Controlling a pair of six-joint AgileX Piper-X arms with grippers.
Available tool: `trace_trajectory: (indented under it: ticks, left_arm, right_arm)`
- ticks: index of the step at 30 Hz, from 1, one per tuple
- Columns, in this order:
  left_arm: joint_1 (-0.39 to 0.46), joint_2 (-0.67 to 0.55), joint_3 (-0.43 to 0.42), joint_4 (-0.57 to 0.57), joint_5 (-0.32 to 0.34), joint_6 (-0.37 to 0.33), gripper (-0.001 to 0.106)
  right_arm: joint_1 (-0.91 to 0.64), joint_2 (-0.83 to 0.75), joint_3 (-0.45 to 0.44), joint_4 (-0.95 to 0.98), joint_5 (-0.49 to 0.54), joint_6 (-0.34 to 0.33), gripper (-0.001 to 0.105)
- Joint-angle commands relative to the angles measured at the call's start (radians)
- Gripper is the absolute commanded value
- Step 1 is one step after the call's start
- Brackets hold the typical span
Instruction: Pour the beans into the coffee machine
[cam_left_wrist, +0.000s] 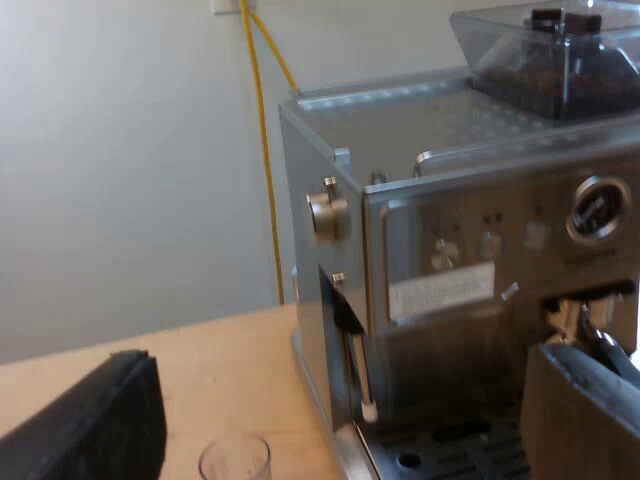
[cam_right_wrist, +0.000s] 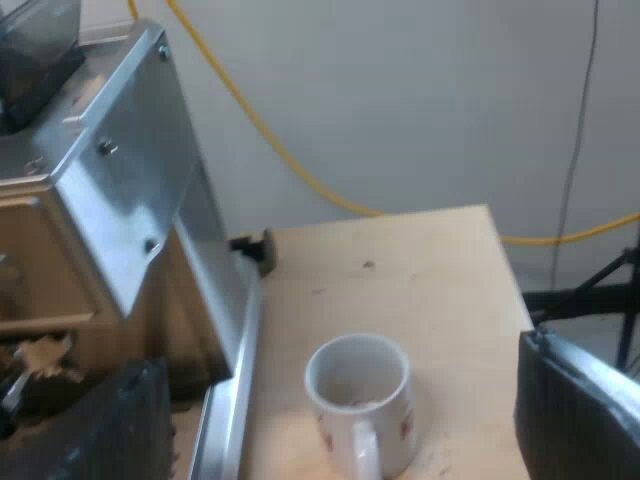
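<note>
measuring glass (cam_left_wrist: 235, 460) stands on the desk (cam_left_wrist: 215, 365) near the espresso machine (cam_left_wrist: 440, 260), about 11 o'clock from left tool (cam_left_wrist: 345, 360) | left tool wide apart, holding nothing | beans (cam_left_wrist: 565, 90) in bean hopper (cam_left_wrist: 545, 45) | right tool (cam_right_wrist: 335, 365) wide apart, empty, mug (cam_right_wrist: 358, 400) at 12 o'clock

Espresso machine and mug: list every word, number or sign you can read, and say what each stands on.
No text can be read.
Pale label on the front of the espresso machine: print too blurred.
Round gauge: markings too blurred.
Red mark on the mug: too blurred.
</note>
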Motion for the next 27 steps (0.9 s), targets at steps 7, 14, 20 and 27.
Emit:
trace_trajectory:
  ticks: [7,14,20,27]
  left_arm:
    - [-0.003,-0.075,-0.004,0.088,-0.006,-0.002,0.074]
    - [-0.003,-0.143,-0.004,0.163,-0.006,-0.002,0.074]
    - [-0.003,-0.145,-0.017,0.257,0.026,-0.002,0.074]
    - [-0.003,-0.145,-0.019,0.333,0.032,-0.002,0.074]
  right_arm:
    - [-0.005,-0.077,-0.011,0.119,-0.079,0.001,0.072]
    - [-0.005,-0.157,0.029,0.148,-0.079,0.001,0.072]
    - [-0.005,-0.259,0.095,0.178,-0.079,0.001,0.072]
    - [-0.005,-0.316,0.130,0.219,-0.079,0.008,0.072]
